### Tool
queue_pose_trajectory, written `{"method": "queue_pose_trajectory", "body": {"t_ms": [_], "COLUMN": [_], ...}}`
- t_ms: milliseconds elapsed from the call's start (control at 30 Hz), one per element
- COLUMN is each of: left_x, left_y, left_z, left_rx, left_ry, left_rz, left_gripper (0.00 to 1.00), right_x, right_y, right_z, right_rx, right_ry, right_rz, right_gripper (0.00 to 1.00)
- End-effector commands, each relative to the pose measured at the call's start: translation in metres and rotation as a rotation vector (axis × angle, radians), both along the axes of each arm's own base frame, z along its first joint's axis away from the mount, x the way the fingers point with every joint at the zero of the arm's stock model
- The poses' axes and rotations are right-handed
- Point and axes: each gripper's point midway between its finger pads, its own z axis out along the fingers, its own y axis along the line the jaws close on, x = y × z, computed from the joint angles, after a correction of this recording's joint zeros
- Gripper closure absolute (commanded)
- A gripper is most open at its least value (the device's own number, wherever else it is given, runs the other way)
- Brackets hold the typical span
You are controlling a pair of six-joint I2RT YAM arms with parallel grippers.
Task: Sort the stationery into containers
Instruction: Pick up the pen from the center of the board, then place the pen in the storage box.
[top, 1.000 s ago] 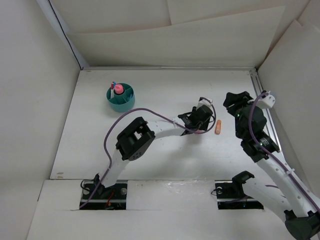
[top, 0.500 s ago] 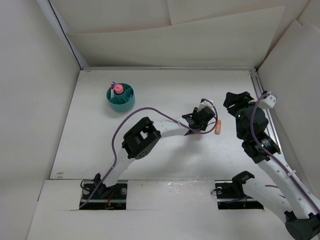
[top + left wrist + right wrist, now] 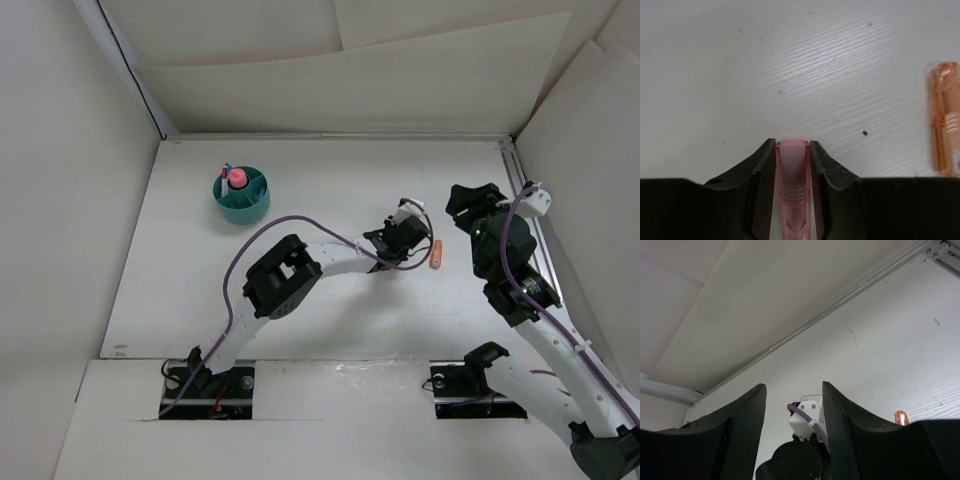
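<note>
My left gripper (image 3: 792,145) is shut on a short pink marker piece (image 3: 792,185), low over the white table. In the top view it (image 3: 408,256) sits mid-table, just left of an orange marker piece (image 3: 436,254) lying on the table. The orange piece also shows at the right edge of the left wrist view (image 3: 946,117). The teal organiser cup (image 3: 241,195) stands at the far left with a pink piece and pens in it. My right gripper (image 3: 793,405) is open and empty, held above the table at the right (image 3: 472,205).
White walls enclose the table on the left, back and right. A metal rail (image 3: 528,215) runs along the right edge. The left arm's purple cable (image 3: 290,222) loops over the table's middle.
The left arm has stretched slightly to the right, its elbow moving toward the middle. The right arm has not moved.
</note>
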Motion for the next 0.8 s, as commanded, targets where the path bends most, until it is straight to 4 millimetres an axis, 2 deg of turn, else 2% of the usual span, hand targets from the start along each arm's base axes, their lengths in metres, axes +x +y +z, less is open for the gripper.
{"method": "queue_pose_trajectory", "body": {"t_ms": [0,33,67,133,167,200,233,267,300,367,400,500,533,600,633,667,700,733,767], "left_x": [0.004,0.003,0.013,0.023,0.036,0.044,0.05,0.058,0.075,0.088,0.102,0.12,0.129,0.14,0.147,0.152,0.153,0.157,0.16], "left_y": [0.023,0.027,0.044,0.065,0.084,0.097,0.115,0.129,0.155,0.185,0.212,0.253,0.273,0.293,0.306,0.312,0.317,0.328,0.33], "left_z": [0.054,0.06,0.073,0.087,0.111,0.123,0.126,0.137,0.167,0.182,0.201,0.217,0.219,0.232,0.232,0.23,0.241,0.239,0.238], "left_rx": [-0.021,-0.028,-0.05,-0.066,-0.109,-0.137,-0.143,-0.167,-0.241,-0.283,-0.323,-0.343,-0.321,-0.292,-0.271,-0.252,-0.237,-0.169,-0.148], "left_ry": [-0.099,-0.11,-0.13,-0.16,-0.191,-0.216,-0.224,-0.241,-0.285,-0.31,-0.344,-0.403,-0.423,-0.466,-0.48,-0.497,-0.533,-0.552,-0.576], "left_rz": [0.071,0.078,0.124,0.195,0.259,0.306,0.348,0.377,0.443,0.505,0.567,0.67,0.71,0.749,0.778,0.791,0.811,0.82,0.831], "left_gripper": [1.0,1.0,1.0,1.0,1.0,1.0,1.0,1.0,1.0,1.0,1.0,1.0,1.0,1.0,1.0,1.0,1.0,1.0,1.0], "right_x": [-0.001,-0.001,-0.001,-0.001,-0.001,-0.001,-0.001,-0.001,0.001,0.001,0.001,0.001,0.001,0.001,0.001,0.001,0.001,0.001,0.001], "right_y": [-0.003,-0.003,-0.003,-0.003,-0.003,-0.003,-0.003,-0.003,-0.002,0.0,0.0,0.001,0.001,0.001,0.001,0.001,0.001,0.001,0.003], "right_z": [0.012,0.012,0.012,0.012,0.012,0.012,0.012,0.012,0.009,0.009,0.009,0.009,0.009,0.011,0.011,0.011,0.011,0.011,0.011], "right_rx": [0.012,0.012,0.012,0.012,0.012,0.012,0.012,0.012,0.008,0.008,0.008,0.008,0.008,0.003,0.003,0.003,0.003,0.003,0.003], "right_ry": [-0.044,-0.044,-0.044,-0.044,-0.044,-0.044,-0.044,-0.044,-0.036,-0.036,-0.036,-0.036,-0.036,-0.043,-0.043,-0.043,-0.043,-0.043,-0.043], "right_rz": [-0.006,-0.006,-0.006,-0.006,-0.006,-0.006,-0.006,-0.006,-0.006,0.003,0.003,0.012,0.012,0.012,0.012,0.012,0.012,0.012,0.022], "right_gripper": [0.45,0.45,0.45,0.45,0.45,0.45,0.45,0.45,0.45,0.45,0.45,0.45,0.45,0.45,0.45,0.45,0.45,0.45,0.45]}}
